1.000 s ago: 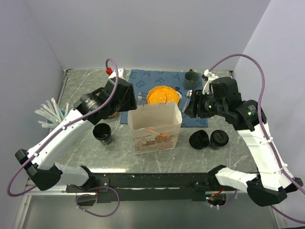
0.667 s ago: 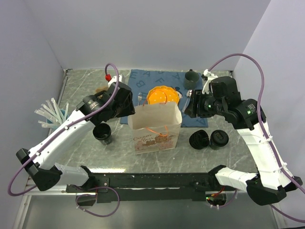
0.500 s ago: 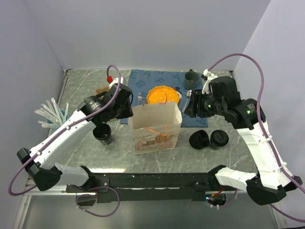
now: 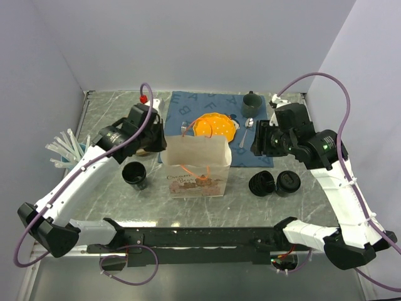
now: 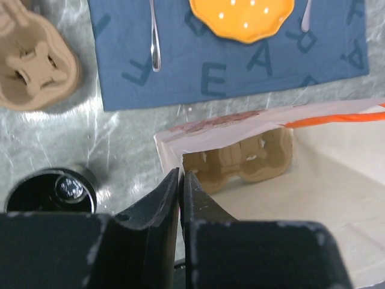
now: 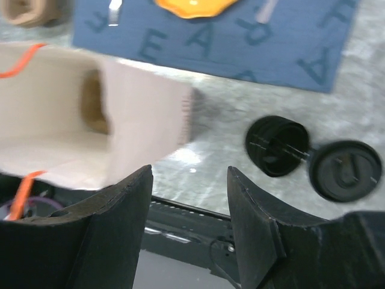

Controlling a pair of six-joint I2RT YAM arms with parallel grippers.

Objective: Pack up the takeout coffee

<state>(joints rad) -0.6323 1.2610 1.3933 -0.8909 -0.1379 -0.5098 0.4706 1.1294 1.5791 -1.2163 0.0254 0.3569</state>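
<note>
The takeout coffee, a small black cup point(image 4: 135, 175), stands open-topped on the marble left of a tan paper bag point(image 4: 195, 166); the left wrist view catches it point(image 5: 51, 191) too. My left gripper point(image 4: 164, 143) is at the bag's left rim, its fingers point(image 5: 180, 174) pressed together on the paper edge. A cardboard cup carrier point(image 5: 240, 159) lies inside the bag. My right gripper point(image 4: 258, 141) hovers right of the bag, jaws wide apart point(image 6: 189, 174) and holding nothing. Two round black cups point(image 4: 262, 184) point(image 4: 288, 182) lie right of the bag.
A blue placemat point(image 4: 182, 106) at the back holds an orange plate point(image 4: 215, 125), a fork point(image 4: 183, 130) and a spoon point(image 4: 245, 133). A dark green mug point(image 4: 251, 103) stands on its back right corner. A second cardboard carrier point(image 5: 33, 69) lies by the mat. A cup of straws point(image 4: 66, 150) sits far left.
The left gripper has closed onto the bag's left rim, and the bag has shifted left and turned. The right gripper now stands clear of the bag's right side.
</note>
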